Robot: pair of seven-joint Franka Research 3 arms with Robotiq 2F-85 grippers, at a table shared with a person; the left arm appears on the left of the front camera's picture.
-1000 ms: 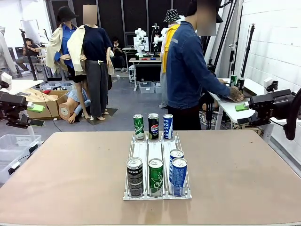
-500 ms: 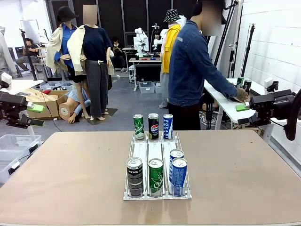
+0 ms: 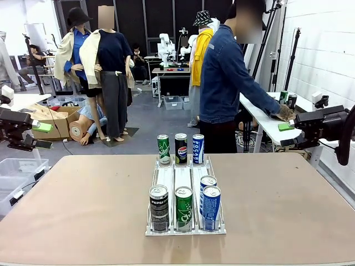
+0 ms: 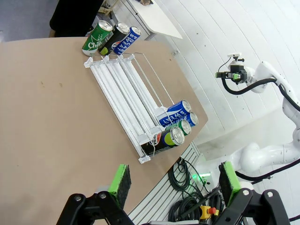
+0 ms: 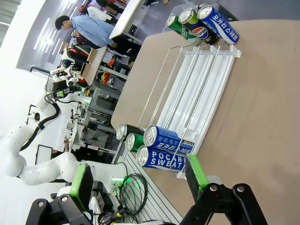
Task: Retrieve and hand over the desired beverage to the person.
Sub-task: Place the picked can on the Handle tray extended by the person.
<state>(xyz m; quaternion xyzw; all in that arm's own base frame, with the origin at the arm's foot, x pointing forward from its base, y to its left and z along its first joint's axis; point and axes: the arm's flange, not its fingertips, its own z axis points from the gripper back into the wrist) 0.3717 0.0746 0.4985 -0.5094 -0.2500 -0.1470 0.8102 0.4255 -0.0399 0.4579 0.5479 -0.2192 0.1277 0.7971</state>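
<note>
A white wire rack [image 3: 183,176] stands mid-table with cans at both ends. At its far end stand a green can [image 3: 163,149], a black Pepsi can [image 3: 181,148] and a blue Pocari can [image 3: 198,148]. At the near end are a Pepsi can [image 3: 158,208], a green can [image 3: 183,208] and two blue Pocari cans [image 3: 211,206]. The person [image 3: 224,83] in a denim jacket stands beyond the table, turned toward a side table with a hand on it. My left gripper [image 3: 42,136] hovers open off the table's left side. My right gripper [image 3: 285,134] is open off the right side. Both wrist views look at the rack [image 4: 126,93] [image 5: 197,79] through open fingers.
A white side table [image 3: 266,119] at the back right carries two cans [image 3: 287,98]. Broad bare tabletop [image 3: 77,199] lies on both sides of the rack. Boxes and a clear bin [image 3: 16,172] sit on the floor at the left.
The person has leaned farther right, sliding a hand along the side table. Both arms and all cans are unmoved.
</note>
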